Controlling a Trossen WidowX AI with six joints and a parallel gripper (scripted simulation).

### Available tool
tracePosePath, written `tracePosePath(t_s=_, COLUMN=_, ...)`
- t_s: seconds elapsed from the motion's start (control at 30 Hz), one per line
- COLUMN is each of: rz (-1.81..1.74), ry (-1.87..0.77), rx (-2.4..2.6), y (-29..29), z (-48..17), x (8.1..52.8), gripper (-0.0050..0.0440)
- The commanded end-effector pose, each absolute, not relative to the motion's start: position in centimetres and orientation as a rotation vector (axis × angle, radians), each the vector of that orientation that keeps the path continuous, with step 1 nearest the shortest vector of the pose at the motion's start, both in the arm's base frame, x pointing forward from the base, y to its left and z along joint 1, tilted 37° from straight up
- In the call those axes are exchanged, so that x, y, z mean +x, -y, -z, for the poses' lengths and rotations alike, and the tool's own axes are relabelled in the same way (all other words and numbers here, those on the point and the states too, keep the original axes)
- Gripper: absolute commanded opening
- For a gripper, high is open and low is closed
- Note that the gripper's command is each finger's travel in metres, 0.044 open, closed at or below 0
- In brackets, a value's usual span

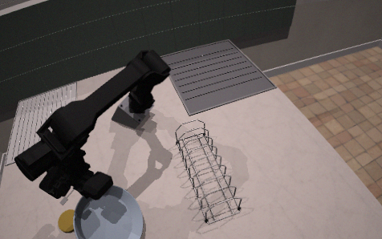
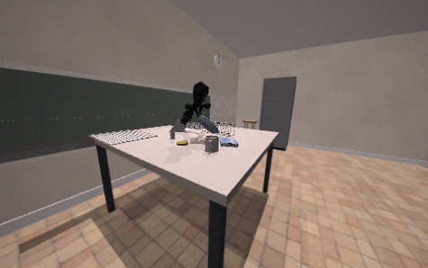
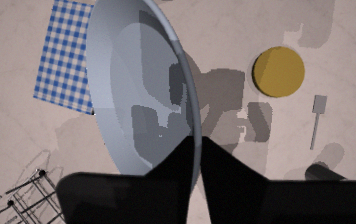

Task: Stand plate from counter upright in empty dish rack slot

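The pale blue plate [image 1: 122, 218] [image 2: 208, 123] [image 3: 102, 60] is off the counter and steeply tilted, its rim between my fingertips. My gripper [image 3: 196, 142] is shut on that rim; in the top view its fingertips are hidden. The wire dish rack [image 1: 206, 220] [image 2: 227, 129] [image 3: 42, 173] stands on the counter, to the right of the plate in the top view and at the lower left in the wrist view. No plate shows in its slots. The plate and gripper are apart from the rack.
A yellow disc [image 1: 66, 221] [image 2: 182, 143] [image 3: 279, 72] lies beside the plate. A blue checked cloth [image 2: 229, 142] [image 3: 65, 60] and a grey can [image 2: 211, 144] are near. A small grey utensil [image 3: 319, 104] lies past the disc. A grey ribbed mat [image 1: 225, 82] lies behind the rack.
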State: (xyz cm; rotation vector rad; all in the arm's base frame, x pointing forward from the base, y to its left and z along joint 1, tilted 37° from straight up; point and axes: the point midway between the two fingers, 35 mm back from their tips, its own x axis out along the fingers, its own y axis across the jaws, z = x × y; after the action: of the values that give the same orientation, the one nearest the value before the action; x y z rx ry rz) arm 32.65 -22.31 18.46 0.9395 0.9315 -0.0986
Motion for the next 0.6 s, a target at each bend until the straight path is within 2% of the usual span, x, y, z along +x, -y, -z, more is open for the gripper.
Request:
tracePosePath(t_s=0.0, rz=0.086, ry=-0.878, rx=0.849, y=23.2, z=-20.2, x=32.0, gripper=0.0)
tracePosePath(t_s=0.57, rz=0.047, ry=-0.836, rx=0.683, y=23.8, z=-21.7, x=31.2, gripper=0.0)
